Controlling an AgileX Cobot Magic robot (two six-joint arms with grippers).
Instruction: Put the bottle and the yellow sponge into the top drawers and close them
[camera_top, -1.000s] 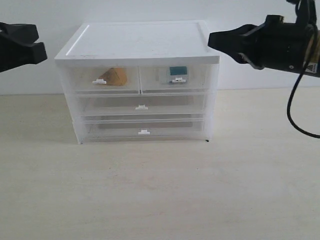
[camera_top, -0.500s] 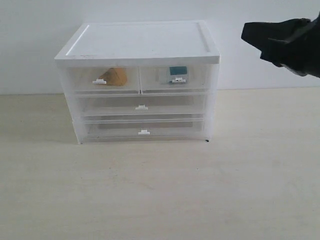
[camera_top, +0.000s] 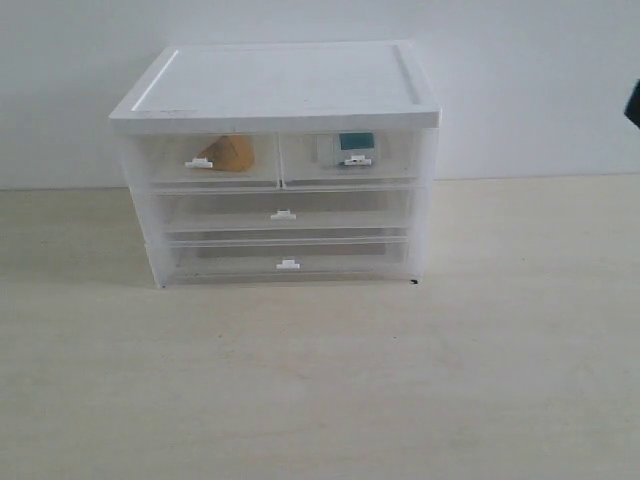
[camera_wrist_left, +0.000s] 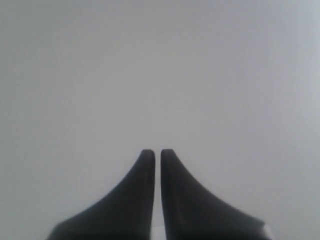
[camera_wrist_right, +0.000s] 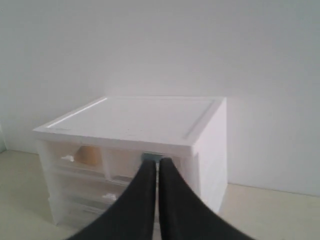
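Observation:
The yellow sponge (camera_top: 232, 152) lies inside the left top drawer (camera_top: 165, 160), which is pushed in flush. In the right top drawer (camera_top: 395, 155), also pushed in, the bottle (camera_top: 350, 146) shows its blue-teal label. In the right wrist view the sponge (camera_wrist_right: 90, 154) and a bit of the bottle's label (camera_wrist_right: 150, 158) show through the cabinet front. My right gripper (camera_wrist_right: 157, 162) is shut and empty, away from the cabinet, only a dark sliver at the exterior view's right edge. My left gripper (camera_wrist_left: 157, 152) is shut, empty, facing a blank wall and outside the exterior view.
The white cabinet (camera_top: 280, 85) stands on a pale wooden table (camera_top: 320, 380) against a white wall. Below the top pair are two full-width drawers (camera_top: 285, 212), both pushed in.
Both arms have drawn back out of the exterior view, the left one first, then the right toward the right edge. The cabinet and its contents have not moved.

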